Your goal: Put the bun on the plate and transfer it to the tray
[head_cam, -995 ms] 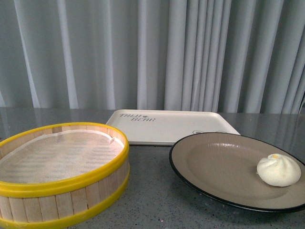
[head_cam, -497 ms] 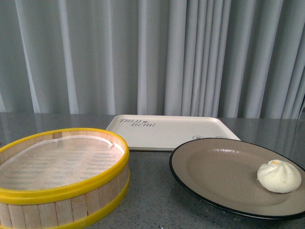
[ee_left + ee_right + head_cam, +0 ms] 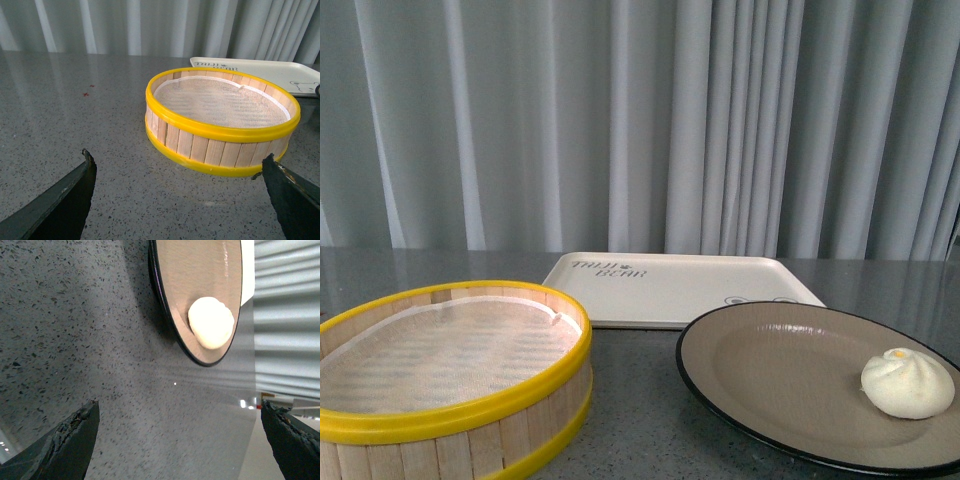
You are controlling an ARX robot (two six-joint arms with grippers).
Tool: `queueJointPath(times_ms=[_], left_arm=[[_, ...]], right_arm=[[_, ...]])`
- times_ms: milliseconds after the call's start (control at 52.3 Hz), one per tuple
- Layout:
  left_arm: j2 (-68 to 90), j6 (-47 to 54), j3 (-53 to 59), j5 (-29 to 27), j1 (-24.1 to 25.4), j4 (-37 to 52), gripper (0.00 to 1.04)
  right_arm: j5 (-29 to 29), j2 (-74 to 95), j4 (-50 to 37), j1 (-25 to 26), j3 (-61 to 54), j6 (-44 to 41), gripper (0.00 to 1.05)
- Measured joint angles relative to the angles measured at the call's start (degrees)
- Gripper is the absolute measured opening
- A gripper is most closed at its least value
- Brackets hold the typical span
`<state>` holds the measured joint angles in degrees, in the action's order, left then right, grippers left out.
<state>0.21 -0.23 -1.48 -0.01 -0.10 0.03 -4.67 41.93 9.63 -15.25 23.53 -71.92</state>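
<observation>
The white bun (image 3: 907,382) (image 3: 211,322) lies on the right side of the taupe, black-rimmed plate (image 3: 780,360) (image 3: 195,275), on the dark table at front right. Behind the plate sits the cream tray (image 3: 670,280) (image 3: 280,75) with dark lettering in its far-left corner. No gripper shows in the front view. My left gripper (image 3: 180,197) is open above bare table, short of the yellow-rimmed steamer. My right gripper (image 3: 180,440) is open over bare table, apart from the plate's edge and the bun.
A round wooden steamer (image 3: 450,370) (image 3: 222,120) with yellow rims and a white liner stands at front left, holding nothing. Grey curtains (image 3: 640,120) hang behind the speckled dark table (image 3: 75,115).
In the front view everything has slid down the picture a little, as if the camera tilted up. The bun, plate, tray and steamer keep their places relative to one another.
</observation>
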Motion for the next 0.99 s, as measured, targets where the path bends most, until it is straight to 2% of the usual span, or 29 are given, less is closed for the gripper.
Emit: queueJointPath(times_ms=[153,497,995], left_arm=[[0.0,0.0,0.0,0.0,0.0,0.0,0.98],[0.0,-0.02,0.0,0.0,0.0,0.0,0.98],[0.0,0.0,0.0,0.0,0.0,0.0,0.98]], right_arm=[[4.66,7.04,-6.16,0.59,0.35,-3.69,0.96],[7.52,22.25,-17.29,3.5,3.65,-12.0,0.96],[11.15,34.95,-27.26,3.1,7.93,-12.83,0.96]])
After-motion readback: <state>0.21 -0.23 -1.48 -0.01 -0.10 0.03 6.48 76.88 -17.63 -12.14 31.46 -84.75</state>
